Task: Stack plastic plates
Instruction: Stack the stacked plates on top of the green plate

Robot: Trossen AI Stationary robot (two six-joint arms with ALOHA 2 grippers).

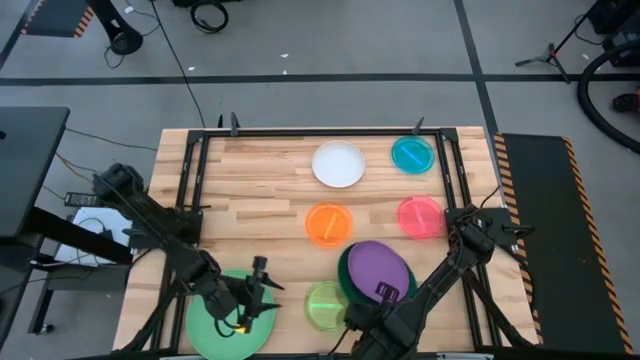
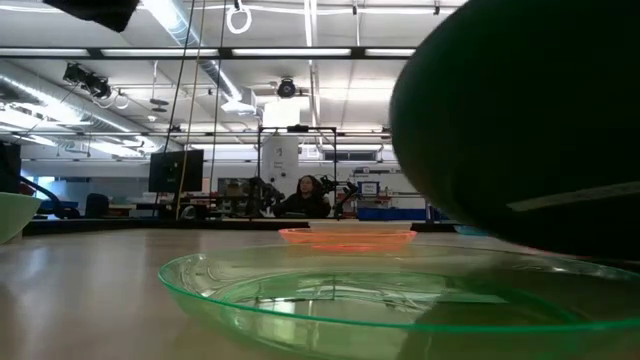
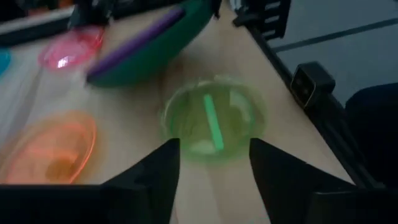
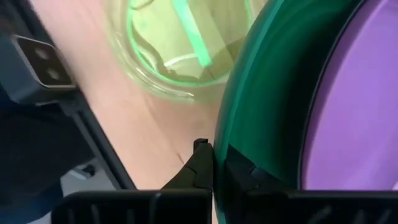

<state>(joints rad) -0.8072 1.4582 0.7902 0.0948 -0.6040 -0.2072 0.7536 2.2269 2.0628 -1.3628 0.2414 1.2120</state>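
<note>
My right gripper [image 1: 383, 293] is at the table's near edge, shut on the large dark green plate [image 1: 352, 283]. The purple plate [image 1: 377, 268] lies in that plate. My left gripper [image 1: 255, 290] hovers open above the large light green plate [image 1: 215, 325], which lies flat at the near left. Its fingers point toward the small lime plate [image 3: 214, 118], which lies flat between the two large plates. Orange [image 1: 329, 224], pink [image 1: 420, 217], white [image 1: 338, 164] and teal [image 1: 412, 154] plates lie flat farther back. No black plate shows. My right gripper pinches the dark green plate's rim [image 4: 239, 134] on its near side, one finger [image 4: 199, 165] outside the rim and the other on the inner side. The fingers come from the table's near side. The plate is tilted with that side raised [image 2: 530, 120], and it carries the purple plate [image 4: 360, 106].
A black metal frame [image 1: 195, 190] runs along the table's left, far and right edges. Bare wood lies at the far left [image 1: 255, 190]. In the low view a person [image 2: 303, 195] sits far off in the room behind the table.
</note>
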